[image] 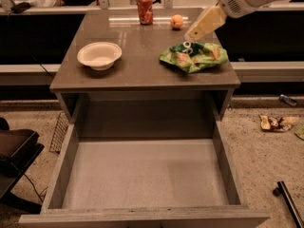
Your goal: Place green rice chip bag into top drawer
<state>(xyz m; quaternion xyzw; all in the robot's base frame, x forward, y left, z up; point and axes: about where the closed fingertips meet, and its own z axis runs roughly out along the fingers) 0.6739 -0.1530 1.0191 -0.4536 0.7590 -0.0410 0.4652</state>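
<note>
The green rice chip bag (194, 57) lies crumpled on the right side of the brown cabinet top (142, 68), near its front edge. The top drawer (142, 175) is pulled fully open below it, and its pale grey bottom is bare. My gripper (191, 33), tan on a white arm, comes in from the upper right. In the picture its tip ends at the bag's back left edge, but I cannot tell how high it is or whether it touches the bag.
A white bowl (99, 55) sits on the left of the top. A red can (145, 8) and an orange fruit (176, 21) stand at the back. A wrapper (278, 122) and a dark rod (287, 203) lie on the floor at right. A black object (14, 151) is at left.
</note>
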